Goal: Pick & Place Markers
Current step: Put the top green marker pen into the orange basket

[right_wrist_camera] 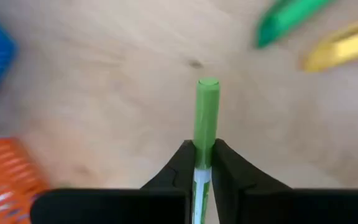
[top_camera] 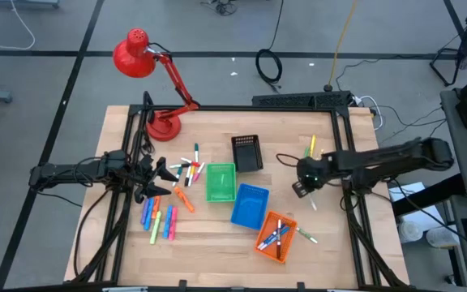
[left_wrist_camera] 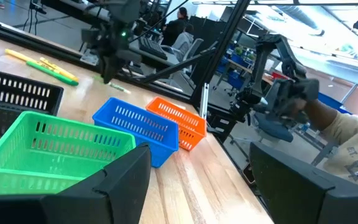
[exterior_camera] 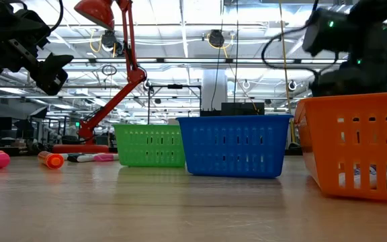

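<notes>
My right gripper (top_camera: pixel 302 186) (right_wrist_camera: pixel 202 149) is over the wooden table (top_camera: pixel 339 243), right of the blue basket (top_camera: pixel 250 205), and is shut on a white marker with a green cap (right_wrist_camera: pixel 207 115). My left gripper (top_camera: pixel 156 174) (left_wrist_camera: pixel 201 186) is open and empty, above the table beside a cluster of loose markers (top_camera: pixel 186 172). More markers (top_camera: pixel 159 219) lie flat on the wood near the left front. A yellow and a green marker (top_camera: pixel 312 148) lie at the far right. Several markers lie in the orange basket (top_camera: pixel 276 237), and one (top_camera: pixel 306 236) lies beside it. My right gripper pinches the marker between its two fingers where the green cap meets the white body (right_wrist_camera: pixel 199 169). The marker lies across the fingers, and its capped end (right_wrist_camera: pixel 208 84) sticks out on the far side. It is lifted clear of the table.
A green basket (top_camera: pixel 220 182) and a black basket (top_camera: pixel 247 152) stand mid-table beside the blue one. A red desk lamp (top_camera: pixel 148 65) stands at the far left corner. A person sits beyond the table in the left wrist view (left_wrist_camera: pixel 347 137). Bare wood lies along the near edge.
</notes>
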Motion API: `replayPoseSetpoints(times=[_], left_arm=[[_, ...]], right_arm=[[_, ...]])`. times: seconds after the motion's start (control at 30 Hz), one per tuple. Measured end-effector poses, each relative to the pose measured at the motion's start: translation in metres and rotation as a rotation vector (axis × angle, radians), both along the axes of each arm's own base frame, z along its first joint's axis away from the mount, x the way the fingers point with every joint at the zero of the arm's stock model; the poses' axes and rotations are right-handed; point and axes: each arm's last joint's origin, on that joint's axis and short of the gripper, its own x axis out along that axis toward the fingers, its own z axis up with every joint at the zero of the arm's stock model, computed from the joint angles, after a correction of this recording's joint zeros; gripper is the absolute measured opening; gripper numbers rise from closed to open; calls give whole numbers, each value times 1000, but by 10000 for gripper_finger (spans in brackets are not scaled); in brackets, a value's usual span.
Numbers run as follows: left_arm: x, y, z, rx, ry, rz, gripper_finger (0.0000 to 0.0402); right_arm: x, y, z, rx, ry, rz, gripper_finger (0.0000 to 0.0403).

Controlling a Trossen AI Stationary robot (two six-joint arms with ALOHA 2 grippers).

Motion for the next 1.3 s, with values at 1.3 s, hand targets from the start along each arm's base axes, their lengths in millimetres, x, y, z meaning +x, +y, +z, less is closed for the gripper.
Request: replayPoseSetpoints(times=[1.3], left_arm=[[0, 0, 0, 0, 0, 0, 273]], right_arm=[[30, 183, 5, -94, -911, 260, 72]])
